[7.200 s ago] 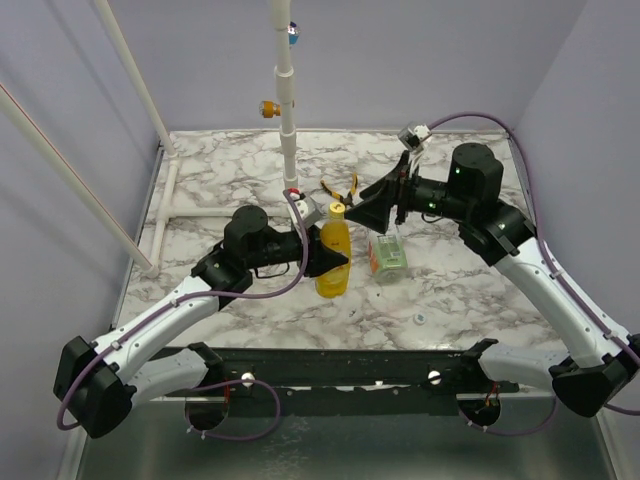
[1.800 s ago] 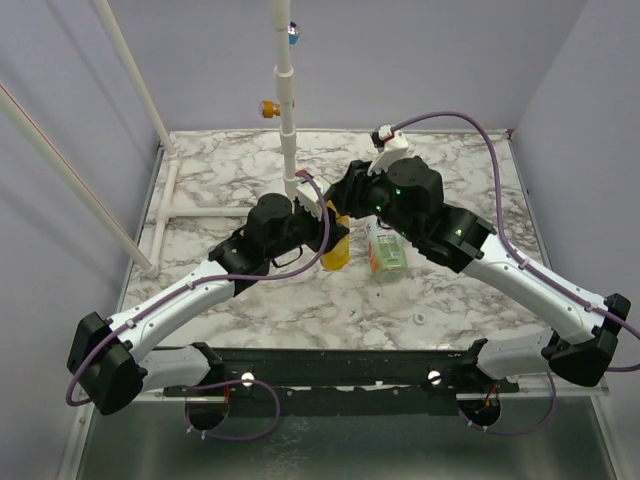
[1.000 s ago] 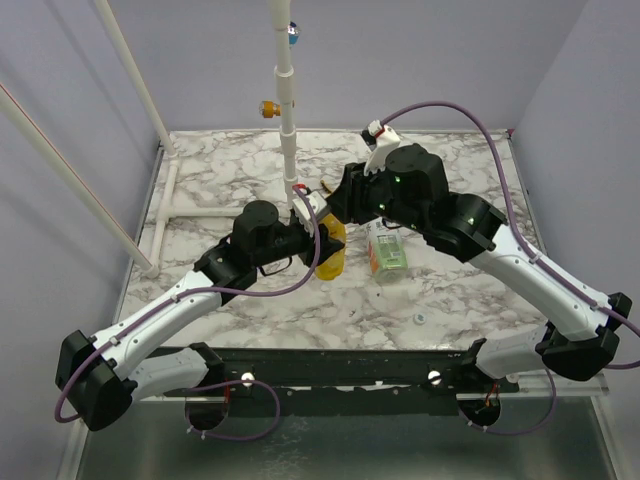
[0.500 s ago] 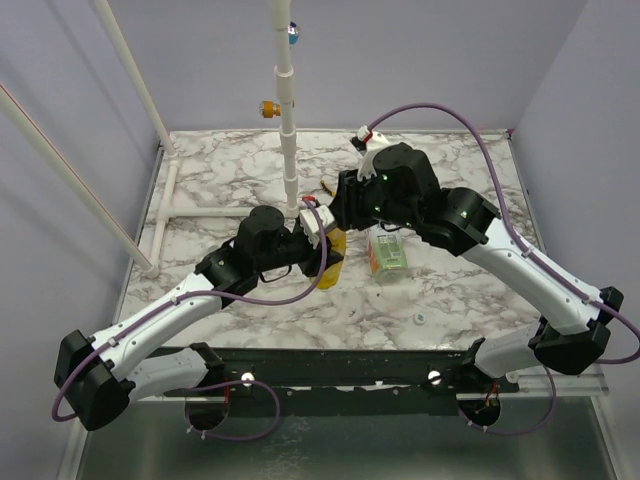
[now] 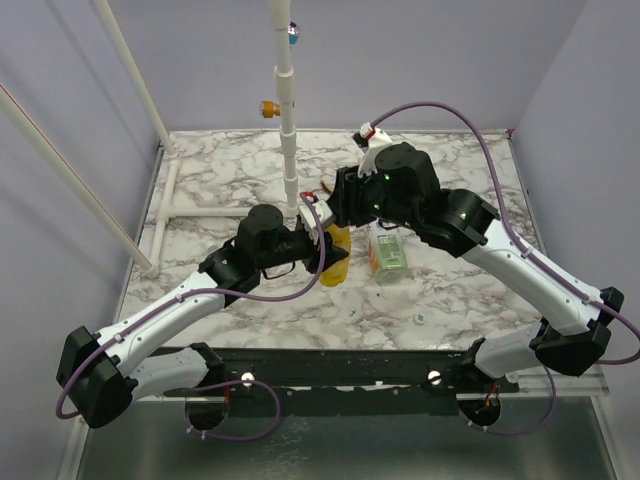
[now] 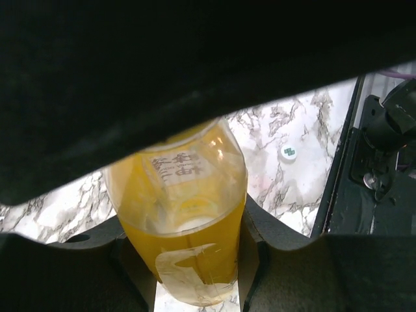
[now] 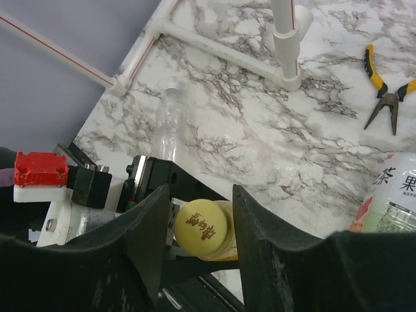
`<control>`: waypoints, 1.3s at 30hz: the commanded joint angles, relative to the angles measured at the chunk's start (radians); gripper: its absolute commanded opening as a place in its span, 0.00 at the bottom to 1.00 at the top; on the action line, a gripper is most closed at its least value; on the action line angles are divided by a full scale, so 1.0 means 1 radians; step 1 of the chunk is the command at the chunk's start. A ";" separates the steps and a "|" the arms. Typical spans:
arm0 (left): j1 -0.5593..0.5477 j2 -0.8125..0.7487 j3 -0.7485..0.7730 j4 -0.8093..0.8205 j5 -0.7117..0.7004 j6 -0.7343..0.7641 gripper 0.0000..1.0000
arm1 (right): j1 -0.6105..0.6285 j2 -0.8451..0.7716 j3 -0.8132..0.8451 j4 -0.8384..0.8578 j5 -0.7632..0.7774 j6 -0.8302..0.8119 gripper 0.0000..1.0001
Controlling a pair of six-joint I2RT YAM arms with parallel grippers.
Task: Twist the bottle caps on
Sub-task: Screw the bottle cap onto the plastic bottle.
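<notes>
At the middle of the table, the left gripper (image 6: 195,263) is clamped on the yellow bottle (image 6: 175,195). The right gripper (image 7: 200,211) is opening around the yellow cap (image 7: 201,229), with slim gaps either side, probably re-gripping between turns. The clear bottle (image 5: 387,255) crowds its right. The pliers (image 7: 389,91) lie toward the far edge and the whitish cap (image 5: 420,318) near the near edge.

right pincer (image 7: 200,216) flanks yellow cap (image 7: 202,227) | yellow-handled pliers (image 7: 388,97) upper right

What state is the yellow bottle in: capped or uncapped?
Capped: the yellow cap sits atop the bottle; how tight, cannot tell.
</notes>
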 commanded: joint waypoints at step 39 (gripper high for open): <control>0.063 -0.034 -0.007 0.010 0.340 -0.086 0.00 | 0.012 -0.282 -0.249 0.303 -0.142 -0.118 0.67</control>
